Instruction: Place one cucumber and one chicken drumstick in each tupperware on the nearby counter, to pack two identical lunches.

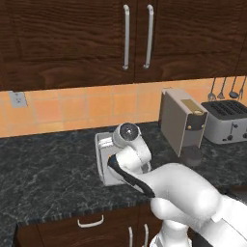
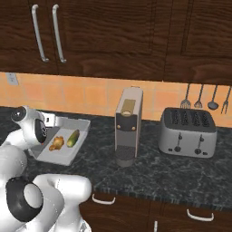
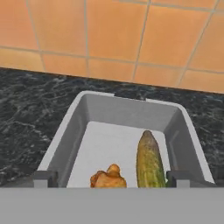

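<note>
Black speckled stone surface (image 2: 181, 174) runs under orange wall tiles. On it sits a grey tupperware (image 3: 78, 127) holding a chicken drumstick (image 3: 108, 177) on the left and a cucumber (image 3: 148, 162) just beside it on the right. Fingers (image 3: 43, 178) stand spread, gripping nothing. Farther right stand a coffee machine (image 2: 128, 127) and a toaster (image 2: 188, 132).

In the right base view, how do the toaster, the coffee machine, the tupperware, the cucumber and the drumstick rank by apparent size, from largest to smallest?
1. Toaster and coffee machine: too alike to rank.
2. Tupperware, partly hidden by the arm.
3. Cucumber and drumstick: also alike.
</note>
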You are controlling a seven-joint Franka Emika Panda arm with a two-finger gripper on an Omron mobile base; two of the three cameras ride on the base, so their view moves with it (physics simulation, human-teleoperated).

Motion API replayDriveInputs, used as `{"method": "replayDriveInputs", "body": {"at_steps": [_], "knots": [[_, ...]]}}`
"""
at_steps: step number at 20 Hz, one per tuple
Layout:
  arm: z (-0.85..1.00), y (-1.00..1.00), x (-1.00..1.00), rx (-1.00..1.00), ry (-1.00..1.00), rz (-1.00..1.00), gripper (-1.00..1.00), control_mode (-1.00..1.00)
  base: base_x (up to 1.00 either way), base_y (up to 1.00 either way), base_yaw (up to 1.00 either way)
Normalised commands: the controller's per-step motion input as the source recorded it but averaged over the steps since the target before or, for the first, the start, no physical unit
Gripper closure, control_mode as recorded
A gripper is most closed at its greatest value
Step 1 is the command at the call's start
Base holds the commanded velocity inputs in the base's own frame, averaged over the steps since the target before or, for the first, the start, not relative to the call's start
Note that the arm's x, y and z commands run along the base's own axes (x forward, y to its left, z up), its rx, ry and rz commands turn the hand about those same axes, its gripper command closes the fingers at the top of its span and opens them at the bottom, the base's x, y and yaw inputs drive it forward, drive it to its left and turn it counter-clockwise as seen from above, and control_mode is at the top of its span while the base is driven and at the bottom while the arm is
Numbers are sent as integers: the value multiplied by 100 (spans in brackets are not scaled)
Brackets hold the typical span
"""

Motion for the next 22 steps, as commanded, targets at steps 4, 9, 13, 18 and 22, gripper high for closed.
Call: {"method": "replayDriveInputs", "body": {"at_steps": [4, 9, 13, 18, 22], "knots": [[100, 0, -100, 2, -15, 0, -100, -100, 0, 0, 0], [89, -9, -100, -3, -57, 0, -100, -100, 0, 0, 0], [12, -41, -52, 2, -15, -5, -100, -100, 0, 0, 0], [0, -14, -42, 4, -38, 0, -100, -100, 0, 0, 0], [10, -17, -100, 0, -92, -3, -100, -100, 0, 0, 0]]}}
